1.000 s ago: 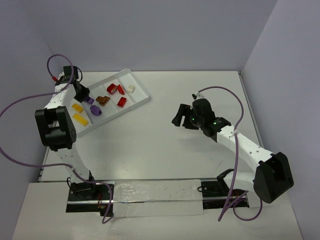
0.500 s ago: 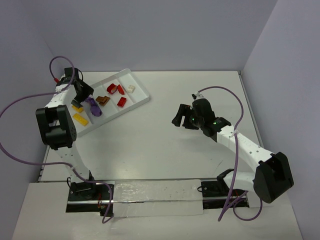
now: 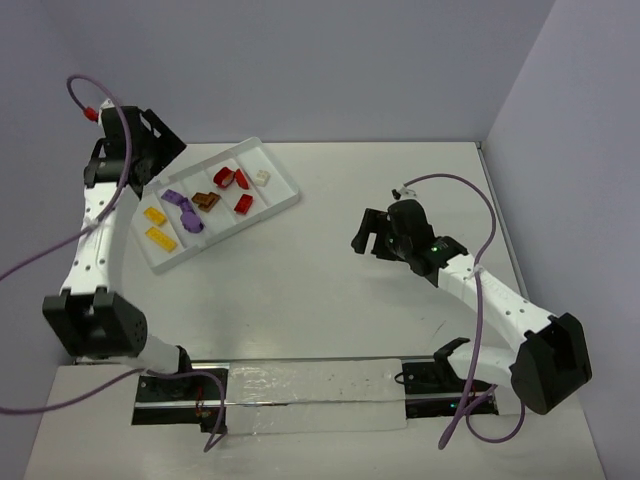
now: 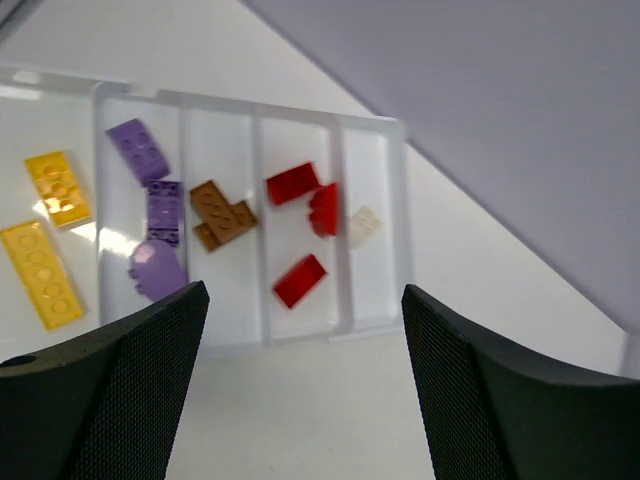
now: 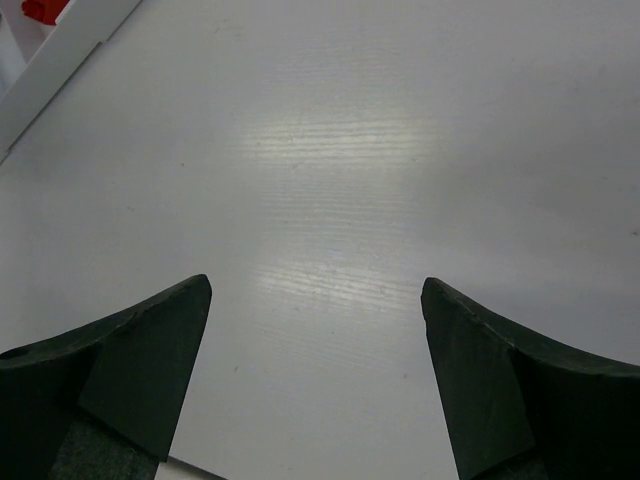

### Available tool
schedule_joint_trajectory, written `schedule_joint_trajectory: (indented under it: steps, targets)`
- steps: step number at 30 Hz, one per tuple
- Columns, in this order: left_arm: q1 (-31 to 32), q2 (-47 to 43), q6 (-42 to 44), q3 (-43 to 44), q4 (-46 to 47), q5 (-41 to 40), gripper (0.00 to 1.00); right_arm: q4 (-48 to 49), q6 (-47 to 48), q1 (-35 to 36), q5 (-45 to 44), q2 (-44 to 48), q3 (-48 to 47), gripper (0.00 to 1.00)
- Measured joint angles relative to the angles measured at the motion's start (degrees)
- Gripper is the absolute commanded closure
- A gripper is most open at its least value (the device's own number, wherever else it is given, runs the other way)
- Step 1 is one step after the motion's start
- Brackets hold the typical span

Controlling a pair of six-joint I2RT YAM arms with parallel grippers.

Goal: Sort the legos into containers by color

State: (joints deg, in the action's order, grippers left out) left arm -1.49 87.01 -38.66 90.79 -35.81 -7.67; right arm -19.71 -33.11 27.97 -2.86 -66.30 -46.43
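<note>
The white tray lies at the table's far left, its containers side by side. They hold two yellow legos, three purple legos, a brown cluster, three red legos and one white lego, each color in its own compartment. My left gripper is raised above the tray's far-left side, open and empty. Over bare table right of center, my right gripper is also open, with nothing between its fingers.
The tray's corner with a red brick shows at the top left of the right wrist view. Walls close off the far and right sides of the table. Purple cables trail from both arms.
My left gripper opened over the purple compartment, left a purple brick there, then rose up and back from the tray. The right jaws spread a little wider; that arm barely shifted.
</note>
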Motion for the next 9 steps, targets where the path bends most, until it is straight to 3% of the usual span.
schedule_joint_trajectory:
  steps: [5, 9]
  targets:
    - [1.21, -14.88, 2.42, -9.85, 3.76, 5.58, 0.14, -2.55, 0.59, 0.0, -6.5, 5.36, -0.05, 0.03]
    - [1.13, -21.55, 3.46, -17.79, 4.48, 10.51, 0.13, -4.02, 1.01, 0.0, -10.45, 7.42, -0.21, 0.04]
